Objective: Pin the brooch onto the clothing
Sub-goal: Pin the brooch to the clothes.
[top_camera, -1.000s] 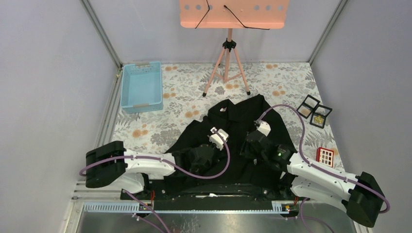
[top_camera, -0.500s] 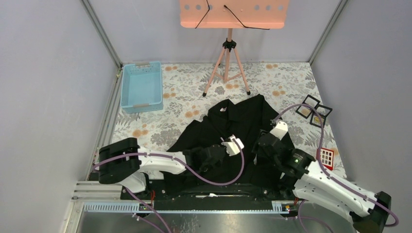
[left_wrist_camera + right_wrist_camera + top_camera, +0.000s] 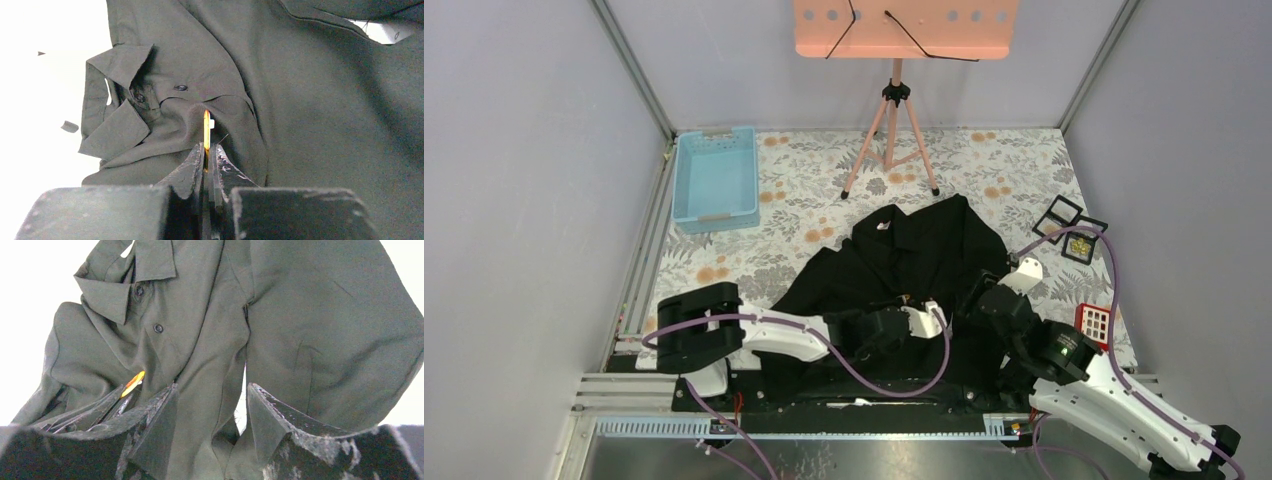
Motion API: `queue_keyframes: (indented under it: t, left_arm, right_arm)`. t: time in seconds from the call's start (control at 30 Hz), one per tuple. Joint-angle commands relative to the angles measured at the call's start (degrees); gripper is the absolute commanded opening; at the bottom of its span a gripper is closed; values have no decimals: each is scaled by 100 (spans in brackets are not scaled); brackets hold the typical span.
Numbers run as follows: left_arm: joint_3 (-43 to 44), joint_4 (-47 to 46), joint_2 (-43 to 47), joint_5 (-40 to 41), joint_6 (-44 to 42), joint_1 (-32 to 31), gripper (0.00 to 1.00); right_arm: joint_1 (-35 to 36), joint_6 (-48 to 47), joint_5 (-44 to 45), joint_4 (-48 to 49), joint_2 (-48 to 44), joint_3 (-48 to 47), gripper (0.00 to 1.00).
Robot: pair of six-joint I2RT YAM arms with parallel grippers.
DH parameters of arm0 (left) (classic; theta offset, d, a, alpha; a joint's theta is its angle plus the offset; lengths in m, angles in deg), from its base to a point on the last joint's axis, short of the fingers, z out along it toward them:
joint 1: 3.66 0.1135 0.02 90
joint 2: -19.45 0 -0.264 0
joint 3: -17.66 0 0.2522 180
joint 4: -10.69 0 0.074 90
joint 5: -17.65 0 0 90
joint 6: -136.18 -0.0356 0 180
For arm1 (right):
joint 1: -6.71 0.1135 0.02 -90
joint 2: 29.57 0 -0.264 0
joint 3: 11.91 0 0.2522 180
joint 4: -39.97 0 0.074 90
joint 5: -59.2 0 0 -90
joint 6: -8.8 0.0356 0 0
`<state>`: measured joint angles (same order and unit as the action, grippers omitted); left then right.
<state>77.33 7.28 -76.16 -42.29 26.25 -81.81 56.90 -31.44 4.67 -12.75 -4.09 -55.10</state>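
Soft, even light from above; white overexposed backgrounds in 2 wrist views.

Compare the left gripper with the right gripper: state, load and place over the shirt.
Left gripper is shut on the yellow brooch; right gripper is open and holds nothing. Left gripper points the brooch at the shirt front; right gripper shows only shirt between its jaws. From above, left gripper is mid-shirt, right gripper nearer its right side. Both are black and over the shirt.
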Motion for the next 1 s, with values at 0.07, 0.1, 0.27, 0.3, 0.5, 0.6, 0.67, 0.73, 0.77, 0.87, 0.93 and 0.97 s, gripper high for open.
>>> queue_keyframes:
  t: [0.07, 0.1, 0.27, 0.3, 0.5, 0.6, 0.67, 0.73, 0.77, 0.87, 0.93, 0.97]
  left_arm:
    - [410, -16, -246, 324, -446, -166, 0]
    - [418, -19, -289, 381, -485, -187, 0]
    - [423, -93, -238, 409, -347, -251, 0]
    - [427, -94, -220, 374, -284, -260, 0]
    - [384, -335, -195, 430, -91, -414, 0]
    - [369, -388, -170, 388, 16, -452, 0]
    - [341, -458, -149, 376, 47, -488, 0]
    - [340, -467, -153, 335, 75, -499, 0]
    - [347, -464, -170, 316, 76, -507, 0]
    - [377, -428, -250, 340, 8, -532, 0]
    - [380, -435, -278, 342, -68, -556, 0]
    - [383, -441, -288, 347, -135, -565, 0]
  right_arm:
    - [-10, -10, 310, -115, -106, 58, 61]
    - [-10, -14, 299, -113, -100, 60, 61]
    - [-10, 22, 264, -114, -89, 127, 61]
    - [-10, 42, 251, -113, -85, 143, 61]
    - [-10, 104, 190, -116, -76, 185, 61]
    - [-12, 126, 172, -114, -78, 196, 61]
    - [-11, 149, 158, -114, -73, 207, 61]
    - [-5, 159, 146, -106, -69, 211, 61]
    - [-11, 164, 144, -112, -68, 214, 61]
    - [-10, 174, 134, -115, -74, 223, 61]
    - [-10, 184, 129, -111, -85, 240, 61]
    - [-10, 192, 129, -106, -94, 249, 61]
